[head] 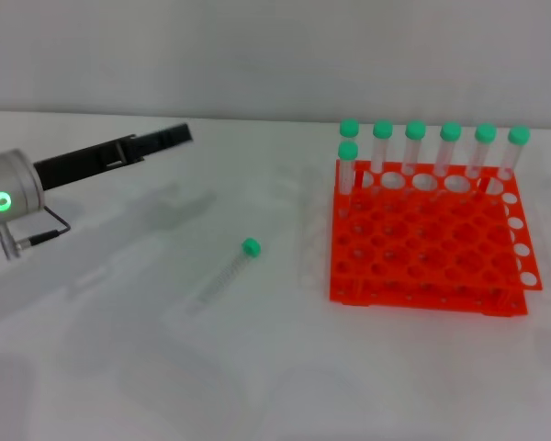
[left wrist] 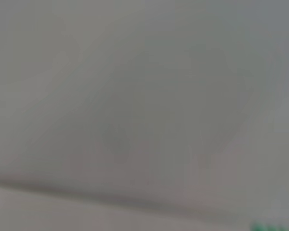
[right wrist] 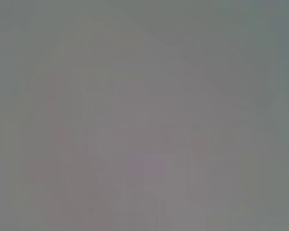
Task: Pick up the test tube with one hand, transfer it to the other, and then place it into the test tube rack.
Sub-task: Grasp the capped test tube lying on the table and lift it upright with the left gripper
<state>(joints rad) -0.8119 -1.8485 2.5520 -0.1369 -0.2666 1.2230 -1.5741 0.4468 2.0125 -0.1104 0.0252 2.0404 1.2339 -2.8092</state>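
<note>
- We see the test tube (head: 225, 271) lying flat on the white tabletop (head: 257, 386), green cap toward the rack and pointed tip toward us, untouched and well apart from either arm.
- Our left claw (head: 170, 138) hangs above the tabletop, up and to the left of the tube; whether its fingers are apart or together we cannot tell.
- Our right claw is not in view.
- The test tube rack (head: 427, 248) stands to the right of the tube, with capped tubes (head: 450, 147) filling its far row and one more just in front at the left end.
- The step in hand, as we judge it, is the reach and pick-up.
- We should come down over the tube's middle, fingers across its length.
- We should grip near one end, leaving bare length for the other claw to take.
- A clear round tube may roll away, so we close gently and squarely.
</note>
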